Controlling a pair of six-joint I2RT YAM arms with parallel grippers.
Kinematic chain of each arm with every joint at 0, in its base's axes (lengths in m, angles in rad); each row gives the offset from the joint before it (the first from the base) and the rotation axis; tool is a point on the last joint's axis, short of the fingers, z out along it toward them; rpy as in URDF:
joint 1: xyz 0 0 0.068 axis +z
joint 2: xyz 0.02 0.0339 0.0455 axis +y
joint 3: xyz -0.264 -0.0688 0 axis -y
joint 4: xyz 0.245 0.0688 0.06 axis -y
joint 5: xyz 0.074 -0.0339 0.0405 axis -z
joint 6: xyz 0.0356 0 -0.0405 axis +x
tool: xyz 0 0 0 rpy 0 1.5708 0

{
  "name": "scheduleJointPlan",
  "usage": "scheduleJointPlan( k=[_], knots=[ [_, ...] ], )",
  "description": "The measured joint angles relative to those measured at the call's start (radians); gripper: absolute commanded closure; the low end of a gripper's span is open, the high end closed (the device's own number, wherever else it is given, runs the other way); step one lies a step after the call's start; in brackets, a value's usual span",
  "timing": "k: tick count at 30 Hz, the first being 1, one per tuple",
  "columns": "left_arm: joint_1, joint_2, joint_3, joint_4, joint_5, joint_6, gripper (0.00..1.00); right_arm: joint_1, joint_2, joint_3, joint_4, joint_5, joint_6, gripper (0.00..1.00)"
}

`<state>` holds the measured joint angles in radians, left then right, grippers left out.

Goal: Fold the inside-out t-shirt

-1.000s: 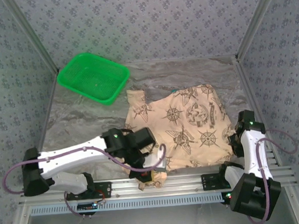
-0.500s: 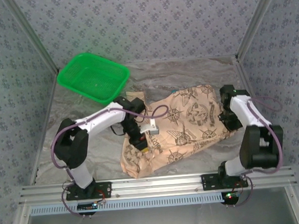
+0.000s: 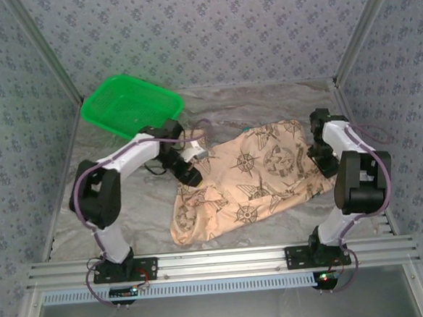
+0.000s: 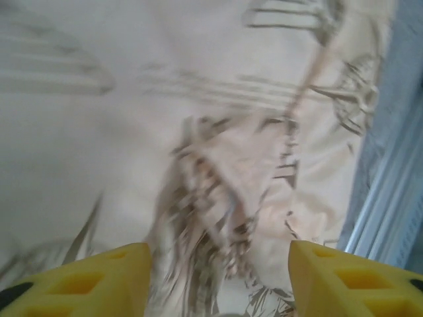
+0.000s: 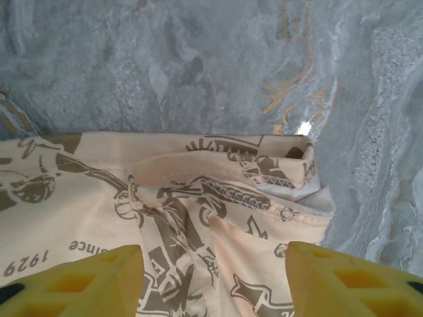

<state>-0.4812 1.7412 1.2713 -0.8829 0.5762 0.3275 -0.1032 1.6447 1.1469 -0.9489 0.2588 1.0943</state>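
Note:
The inside-out t-shirt (image 3: 253,177), peach-beige with dark brown compass prints, lies rumpled across the middle and right of the table, one bunched end near the front (image 3: 191,229). My left gripper (image 3: 191,176) hangs over the shirt's left far edge. In the left wrist view its jaws (image 4: 218,264) stand open, with blurred cloth (image 4: 218,198) just beyond them. My right gripper (image 3: 319,164) is at the shirt's right edge. In the right wrist view it is open (image 5: 215,264) above a stitched hem (image 5: 264,205), with nothing pinched.
A green plastic basket (image 3: 132,109) sits at the far left of the table. Patterned walls close in the sides and back. An aluminium rail (image 3: 218,259) runs along the front edge. Bare grey table (image 5: 198,66) lies beyond the shirt's hem.
Both arms swung from the front edge toward the back, dragging the shirt's near edge over itself. Both grippers, shut before, now stand open and the cloth has dropped free.

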Motion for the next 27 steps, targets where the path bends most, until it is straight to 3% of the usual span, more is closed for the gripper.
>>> scheduleJointPlan(
  k=[4, 9, 11, 13, 15, 20, 23, 25, 27],
  knots=[
    [0.002, -0.217, -0.133, 0.050, -0.042, -0.275, 0.38, 0.009, -0.121, -0.055, -0.021, -0.010, -0.070, 0.32],
    [-0.176, -0.373, -0.312, 0.109, -0.042, -0.581, 0.37, 0.090, -0.255, -0.154, -0.060, -0.015, -0.146, 0.35],
    [-0.240, -0.368, -0.393, 0.133, -0.053, -0.688, 0.37, 0.121, -0.291, -0.214, -0.057, -0.046, -0.177, 0.43],
    [-0.266, -0.356, -0.475, 0.137, -0.084, -0.809, 0.39, 0.132, -0.307, -0.280, -0.037, -0.098, -0.212, 0.60],
    [-0.259, -0.341, -0.518, 0.122, -0.129, -0.900, 0.43, 0.139, -0.307, -0.332, -0.013, -0.130, -0.220, 0.65],
    [-0.232, -0.303, -0.577, 0.145, -0.227, -1.074, 0.50, 0.140, -0.302, -0.411, 0.061, -0.151, -0.214, 0.65],
    [-0.203, -0.262, -0.571, 0.133, -0.226, -1.137, 0.64, 0.131, -0.275, -0.426, 0.119, -0.146, -0.193, 0.58],
    [-0.182, -0.239, -0.563, 0.109, -0.231, -1.167, 0.80, 0.125, -0.259, -0.434, 0.147, -0.143, -0.166, 0.61],
    [-0.158, -0.235, -0.558, 0.093, -0.229, -1.169, 0.82, 0.125, -0.250, -0.442, 0.149, -0.142, -0.135, 0.64]
  ],
)
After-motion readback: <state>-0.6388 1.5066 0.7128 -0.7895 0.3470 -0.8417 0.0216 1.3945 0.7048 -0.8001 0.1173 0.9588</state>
